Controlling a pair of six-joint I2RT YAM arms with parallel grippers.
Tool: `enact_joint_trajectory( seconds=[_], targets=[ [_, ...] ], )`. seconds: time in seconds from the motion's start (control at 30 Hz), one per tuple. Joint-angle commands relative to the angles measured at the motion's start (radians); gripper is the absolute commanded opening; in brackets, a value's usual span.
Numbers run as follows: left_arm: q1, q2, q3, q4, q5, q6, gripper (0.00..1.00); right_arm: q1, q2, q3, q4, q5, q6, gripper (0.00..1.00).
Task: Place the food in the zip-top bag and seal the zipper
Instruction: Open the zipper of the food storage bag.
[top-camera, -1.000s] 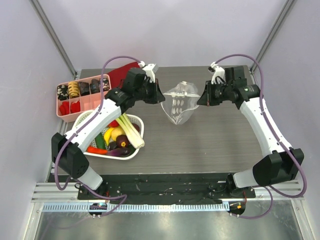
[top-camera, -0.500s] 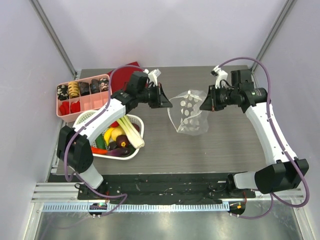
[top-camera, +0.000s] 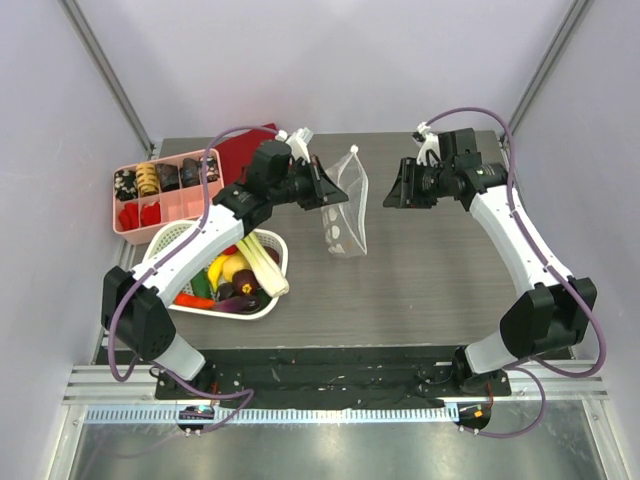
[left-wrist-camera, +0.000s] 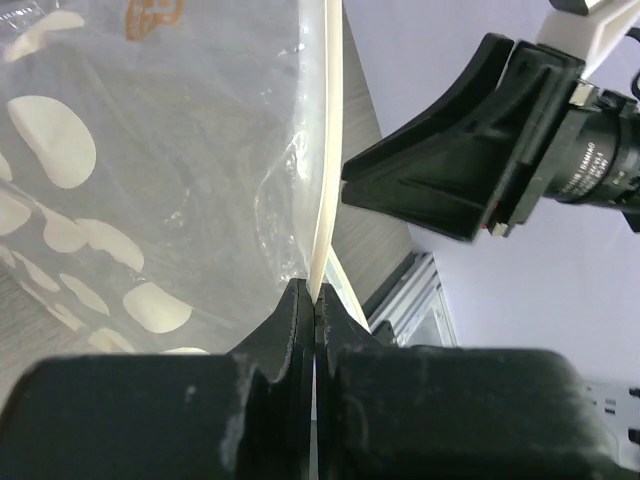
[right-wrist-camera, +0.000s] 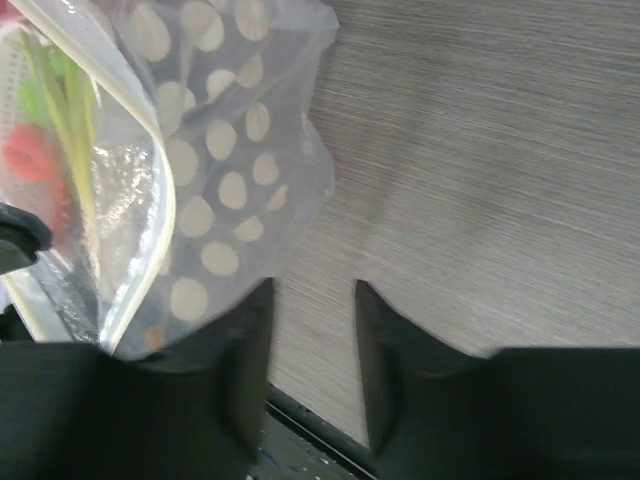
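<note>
With only 1 end effector gripping it, the zip-top bag (top-camera: 345, 215) could swing, twist or sag shut, leaving no mouth for the food (top-camera: 232, 268) in the white basket (top-camera: 262, 310). The left end effector (left-wrist-camera: 313, 300) is clamped tight on the zipper (left-wrist-camera: 325, 150), and the bag dangles from it over the bench (top-camera: 440, 290). The right end effector (top-camera: 392, 192) stands partly parted and empty, near the bag but apart from it.

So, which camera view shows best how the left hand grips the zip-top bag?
Left wrist view: close up, the shut left hand pinches the zip-top bag at the zipper. The top view shows the bag hanging from it, small. The right wrist view shows the bag, but no clear grip.
</note>
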Motion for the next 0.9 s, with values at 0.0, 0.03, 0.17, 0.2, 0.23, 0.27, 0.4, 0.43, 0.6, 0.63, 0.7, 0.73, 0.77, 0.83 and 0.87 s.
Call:
enact_joint_trajectory(
  seconds=[0.0,0.03,0.17,0.2,0.23,0.27,0.4,0.43,0.6,0.63,0.7,0.73,0.77,0.83,0.87],
  targets=[
    [-0.008,-0.032,0.008,-0.006,-0.120,-0.012,0.00,0.004,-0.068,0.021,0.111,0.007,0.138,0.53],
    [-0.008,-0.033,0.007,-0.008,-0.126,-0.012,0.00,0.004,-0.095,0.006,0.162,0.013,0.164,0.61],
    [-0.009,-0.029,0.008,-0.003,-0.123,-0.012,0.00,0.005,-0.154,-0.036,0.237,-0.047,0.259,0.77],
    [-0.013,-0.026,0.010,-0.002,-0.121,-0.012,0.00,0.005,-0.146,-0.037,0.245,-0.060,0.299,0.78],
    [-0.013,-0.021,0.011,0.001,-0.118,-0.015,0.00,0.010,-0.139,-0.037,0.248,-0.082,0.317,0.79],
    [-0.014,-0.020,0.014,0.007,-0.114,-0.015,0.00,0.014,-0.117,-0.042,0.251,-0.091,0.333,0.80],
    [-0.017,-0.012,0.025,0.013,-0.118,-0.016,0.00,0.036,-0.066,-0.070,0.323,-0.157,0.429,0.81],
    [-0.017,-0.010,0.027,0.013,-0.120,-0.015,0.00,0.054,-0.060,-0.076,0.332,-0.160,0.437,0.81],
    [-0.017,-0.013,0.025,0.021,-0.118,-0.016,0.00,0.126,-0.031,-0.076,0.372,-0.119,0.433,0.75],
    [-0.017,-0.015,0.025,0.024,-0.118,-0.018,0.00,0.137,-0.030,-0.091,0.371,-0.102,0.419,0.73],
    [-0.017,-0.020,0.021,0.024,-0.117,-0.018,0.00,0.145,-0.028,-0.117,0.368,-0.073,0.408,0.61],
    [-0.016,-0.021,0.019,0.021,-0.117,-0.018,0.00,0.143,-0.026,-0.132,0.363,-0.064,0.402,0.53],
    [-0.016,-0.030,0.016,0.018,-0.118,-0.012,0.00,0.140,-0.026,-0.134,0.357,-0.042,0.384,0.35],
    [-0.002,-0.039,0.004,-0.002,-0.118,0.003,0.00,0.129,-0.036,-0.134,0.340,-0.025,0.368,0.18],
    [0.007,-0.050,-0.002,-0.011,-0.117,0.017,0.00,0.122,-0.040,-0.129,0.336,-0.025,0.356,0.12]
  ],
)
